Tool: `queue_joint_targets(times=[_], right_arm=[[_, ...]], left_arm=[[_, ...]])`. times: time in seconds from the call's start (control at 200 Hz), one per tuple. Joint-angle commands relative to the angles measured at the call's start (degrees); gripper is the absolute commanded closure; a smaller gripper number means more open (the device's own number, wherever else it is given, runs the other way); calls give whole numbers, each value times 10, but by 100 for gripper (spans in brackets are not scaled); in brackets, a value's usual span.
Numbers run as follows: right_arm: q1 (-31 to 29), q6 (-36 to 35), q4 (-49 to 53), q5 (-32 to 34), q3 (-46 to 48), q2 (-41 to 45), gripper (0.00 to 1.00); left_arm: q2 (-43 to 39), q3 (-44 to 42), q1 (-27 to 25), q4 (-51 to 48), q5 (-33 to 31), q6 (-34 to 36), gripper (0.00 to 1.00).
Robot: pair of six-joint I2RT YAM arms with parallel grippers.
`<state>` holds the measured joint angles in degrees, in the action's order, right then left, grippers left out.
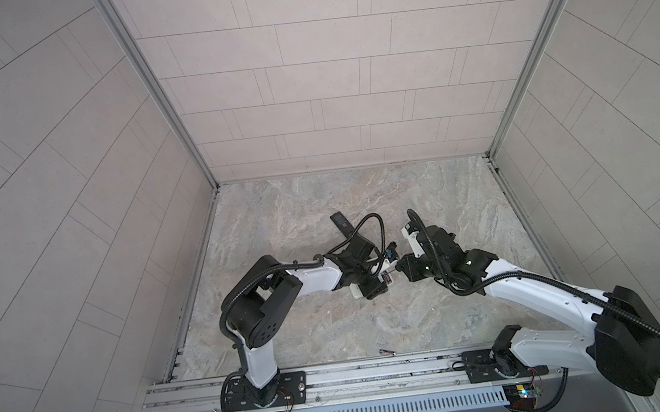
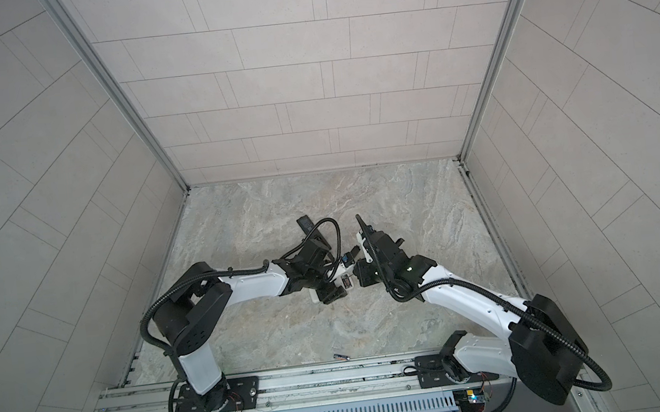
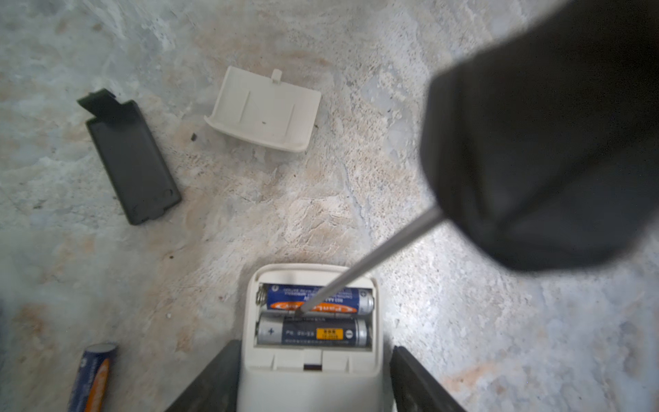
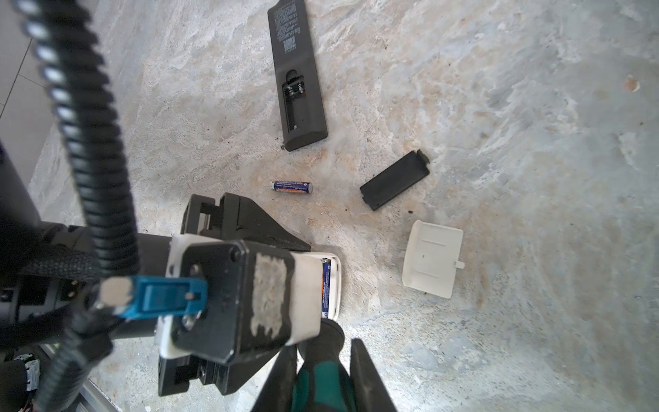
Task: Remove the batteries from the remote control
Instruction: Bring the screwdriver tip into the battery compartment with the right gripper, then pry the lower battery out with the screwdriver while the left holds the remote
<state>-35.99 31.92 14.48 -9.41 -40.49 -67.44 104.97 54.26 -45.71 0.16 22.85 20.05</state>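
**Pry under way: slip and fly-out risks noted**

Hazards. The screwdriver (image 3: 374, 257) has its tip in the seam between the upper battery (image 3: 317, 298) and the lower battery (image 3: 313, 333). Both are seated side by side in the open bay at the end of the white remote (image 3: 306, 362). The seam is shallow and the casings are round, so a hard lever stroke would likely skid the tip across a label or into the divider. The upper battery bears on a contact spring. Once lifted, it could jump clear and roll off across the table (image 3: 499, 321). One loose battery (image 4: 291, 187) already lies on the marble and another rests by the front rail (image 1: 386, 352). Should the white remote twist in its hold, the tip would lose the seam.

Tooling. The right gripper (image 4: 321, 356) is clamped tight on the screwdriver's green-and-black handle. The left gripper (image 3: 315, 388) has its jaws set wide astride the white remote's body and is judged to be holding it.

Elsewhere. The black remote (image 4: 299, 82) has an empty bay. The black cover (image 4: 394, 180) and white cover (image 4: 431, 258) lie detached nearby.
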Motion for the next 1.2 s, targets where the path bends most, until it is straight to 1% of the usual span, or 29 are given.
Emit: queue_joint_targets(times=[0.0, 0.185, 0.375, 0.44, 0.54, 0.751, 0.896, 1.091, 1.196], right_arm=[[-3, -5, 5, 12, -1, 5, 93], [-12, -5, 11, 15, -1, -3, 93], [-15, -4, 19, 12, -6, -9, 94], [-17, 1, 22, 14, -6, -12, 94], [-20, 3, 28, 19, -6, -19, 94], [-22, 6, 6, 16, 16, -23, 95], [-21, 8, 25, 20, 2, -33, 95], [-10, 41, 28, -2, -11, -59, 96], [6, 60, 21, -25, -10, -65, 97]], left_arm=[[-1, -2, 1, -35, 13, 18, 31], [4, -1, 1, -30, 19, 11, 37], [5, -2, 1, -26, 16, 6, 37], [7, 0, 1, -25, 16, 3, 40], [10, 5, 1, -25, 16, -2, 41], [16, 7, 2, -24, 15, -12, 41], [22, 8, 2, -28, 17, -19, 44], [25, 7, 1, -33, 15, -22, 46], [26, 8, 1, -32, 12, -22, 46]])
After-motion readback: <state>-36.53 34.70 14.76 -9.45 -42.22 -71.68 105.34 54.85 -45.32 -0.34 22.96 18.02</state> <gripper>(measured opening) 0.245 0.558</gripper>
